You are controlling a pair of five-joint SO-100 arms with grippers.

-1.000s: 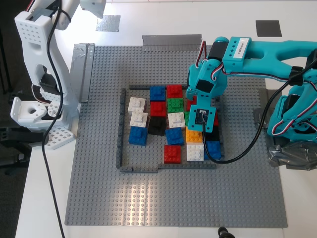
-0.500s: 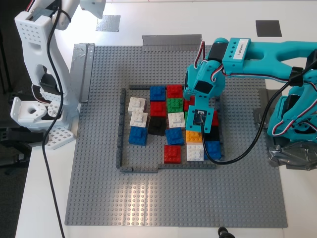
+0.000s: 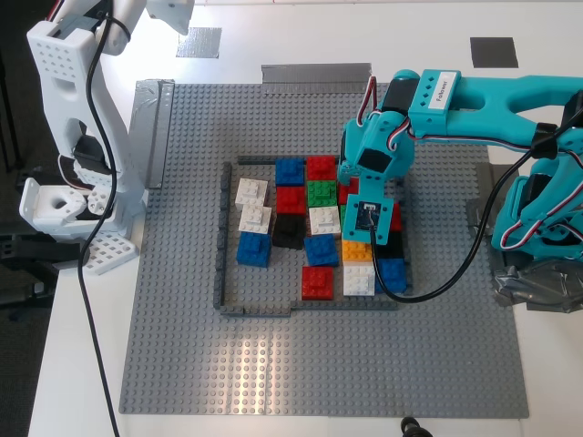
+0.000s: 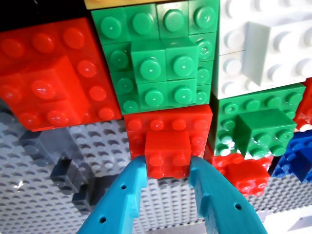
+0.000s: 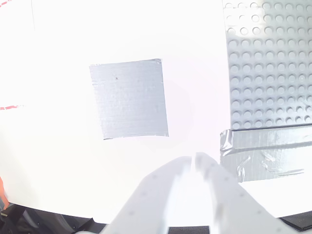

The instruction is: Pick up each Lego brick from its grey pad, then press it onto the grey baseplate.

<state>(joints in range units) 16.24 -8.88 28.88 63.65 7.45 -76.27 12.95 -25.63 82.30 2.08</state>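
Red square studded plastic brick (image 4: pixel 168 155) sits pinched between the teal jaws of my first gripper (image 4: pixel 168 170) — atop another red brick on the large grey studded baseplate (image 3: pixel 182 300). Farther off, my second gripper (image 5: pixel 194 163) — jaws nearly closed, empty — hangs near a light grey tape pad (image 5: pixel 129 99).

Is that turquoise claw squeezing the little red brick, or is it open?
Shut on it. In the first wrist view, my first gripper has both turquoise fingers pressed against the sides of the small red brick.

Overhead exterior view, two close claw-mounted views
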